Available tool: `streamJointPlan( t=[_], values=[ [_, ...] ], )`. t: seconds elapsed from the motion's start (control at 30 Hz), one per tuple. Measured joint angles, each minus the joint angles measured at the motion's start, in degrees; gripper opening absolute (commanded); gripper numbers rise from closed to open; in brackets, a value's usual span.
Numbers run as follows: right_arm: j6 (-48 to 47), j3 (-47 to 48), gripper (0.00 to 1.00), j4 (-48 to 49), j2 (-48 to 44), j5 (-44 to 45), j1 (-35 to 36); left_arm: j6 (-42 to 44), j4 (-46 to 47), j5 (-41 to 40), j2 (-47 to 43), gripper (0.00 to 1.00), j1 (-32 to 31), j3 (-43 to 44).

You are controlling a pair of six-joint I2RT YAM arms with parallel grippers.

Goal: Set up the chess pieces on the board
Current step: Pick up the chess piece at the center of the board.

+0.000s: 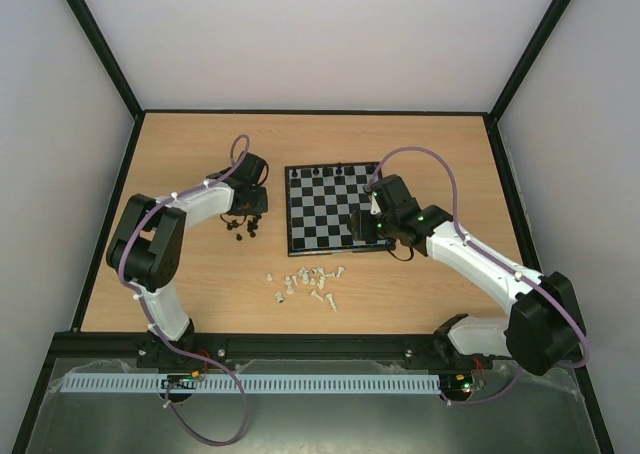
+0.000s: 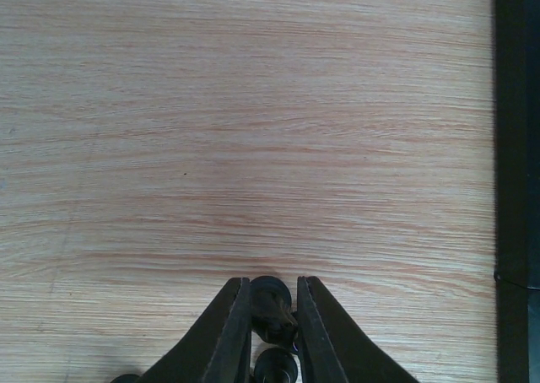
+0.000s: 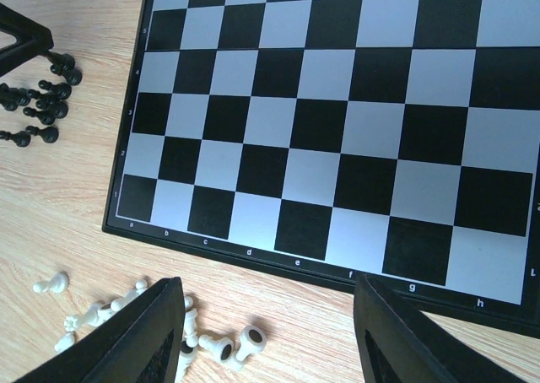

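Wood-grain table (image 1: pixel 420 144), pale walls round it, board (image 1: pixel 335 209) laid flat mid-table.

Biggest risk imo: a black piece (image 2: pixel 272 297) was pinched only at the very tips of the left gripper (image 2: pixel 272 292). Something that tiny and round could be squirted out or tipped once lifted. A 2nd black piece (image 2: pixel 277 368) was seen further back between the same fingers, touching or not couldn't be told, so it might get dragged along or flicked away. The rest of the black heap (image 1: pixel 243 228) was bunched just left of the board, easily scattered by a sloppy lift.

Jaws-wise, the left pair was closed on that piece, w/ it wedged between both tips and bare table ahead. The right gripper (image 3: pixel 268 286) was held wide apart w/ nothing in it, over the board's near edge. The white heap (image 3: pixel 110 311) was lying mostly on its side just off that edge, beside one finger rather than between the two. A careless drop there could knock them about.

A few black pieces (image 1: pixel 320 172) were already stood on the board's far row.
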Motion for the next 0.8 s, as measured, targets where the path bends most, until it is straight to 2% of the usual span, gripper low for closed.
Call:
streamJointPlan(
  t=[0.8],
  values=[
    [0.0,0.0,0.56,0.0,0.72,0.04,0.66,-0.22,0.02,-0.94,0.0,0.13,0.0,0.0]
  ],
)
